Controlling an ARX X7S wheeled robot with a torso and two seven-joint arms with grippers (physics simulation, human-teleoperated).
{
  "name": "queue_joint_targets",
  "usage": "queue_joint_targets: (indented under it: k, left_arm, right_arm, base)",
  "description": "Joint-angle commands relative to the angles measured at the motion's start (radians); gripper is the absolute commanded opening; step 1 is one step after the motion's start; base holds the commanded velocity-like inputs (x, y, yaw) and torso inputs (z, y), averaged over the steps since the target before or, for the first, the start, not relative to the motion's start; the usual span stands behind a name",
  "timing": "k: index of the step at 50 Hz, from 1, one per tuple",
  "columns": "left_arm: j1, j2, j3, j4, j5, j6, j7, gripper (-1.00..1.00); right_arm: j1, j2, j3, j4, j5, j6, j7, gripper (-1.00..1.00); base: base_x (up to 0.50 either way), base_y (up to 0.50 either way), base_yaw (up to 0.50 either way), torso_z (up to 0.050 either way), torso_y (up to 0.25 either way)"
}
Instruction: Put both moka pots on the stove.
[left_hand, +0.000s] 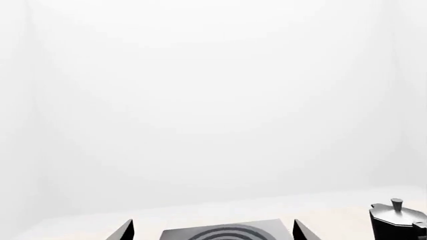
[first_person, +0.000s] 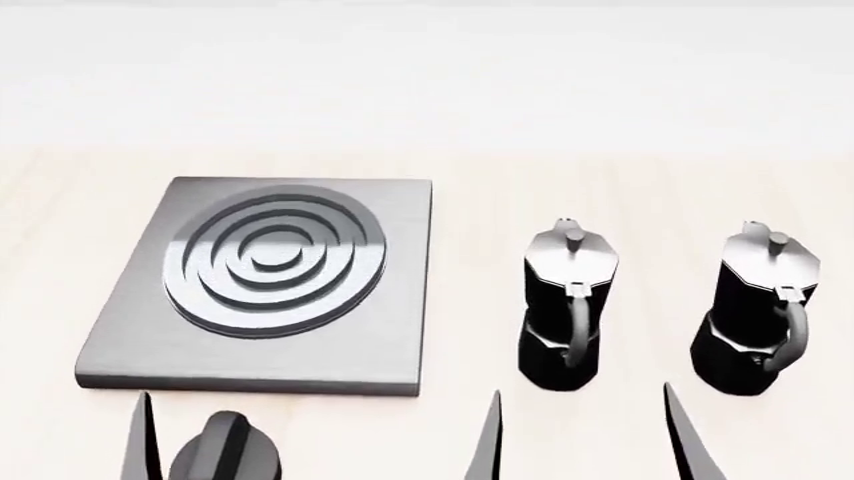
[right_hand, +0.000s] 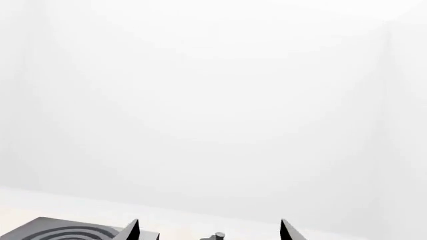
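Note:
The stove (first_person: 387, 300), a grey square plate with ring burner, lies at the left of the head view. Two moka pots stand upright on the table to its right, the nearer one (first_person: 567, 300) beside it and the other (first_person: 754, 310) further right. My left gripper (left_hand: 213, 221) is open and empty, with the stove (left_hand: 227, 231) ahead between its fingers and a pot (left_hand: 397, 220) off to one side. My right gripper (first_person: 581, 390) is open and empty just before the nearer pot, whose knob (right_hand: 219, 235) shows between the fingers. One left finger (first_person: 139, 430) shows in the head view.
A low round black knob (first_person: 220, 450) with a ridge sits in front of the stove. The light wooden table (first_person: 641, 180) runs back to a plain white wall. The stove's corner (right_hand: 60, 232) also shows in the right wrist view.

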Motion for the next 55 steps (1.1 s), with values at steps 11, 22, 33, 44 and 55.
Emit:
queue_joint_targets:
  k: [11,22,33,44,55]
  left_arm:
    - [-0.007,-0.013,0.013,-0.009,-0.007,0.000,-0.012,1.00]
    - [-0.009,-0.021,0.018,-0.010,-0.010,0.001,-0.019,1.00]
    - [-0.011,-0.033,0.030,-0.014,-0.016,0.005,-0.032,1.00]
    - [-0.012,-0.044,0.036,-0.013,-0.022,0.005,-0.044,1.00]
    - [-0.018,-0.052,0.046,-0.014,-0.026,0.002,-0.054,1.00]
  right_arm:
    - [0.004,0.011,-0.011,0.005,0.005,0.007,0.014,1.00]
    - [0.005,0.018,-0.014,0.006,0.011,0.004,0.019,1.00]
    - [0.006,0.023,-0.016,0.006,0.015,0.004,0.028,1.00]
    - [0.008,0.031,-0.024,0.007,0.018,0.001,0.036,1.00]
    - [0.011,0.041,-0.026,0.013,0.027,-0.001,0.048,1.00]
  base:
    - [0.03,0.00,0.00,0.000,0.000]
    - [0.00,0.02,0.00,0.000,0.000]
    - [0.00,0.04,0.00,0.000,0.000]
    - [0.00,0.12,0.00,0.000,0.000]
    - [0.00,0.12,0.00,0.000,0.000]
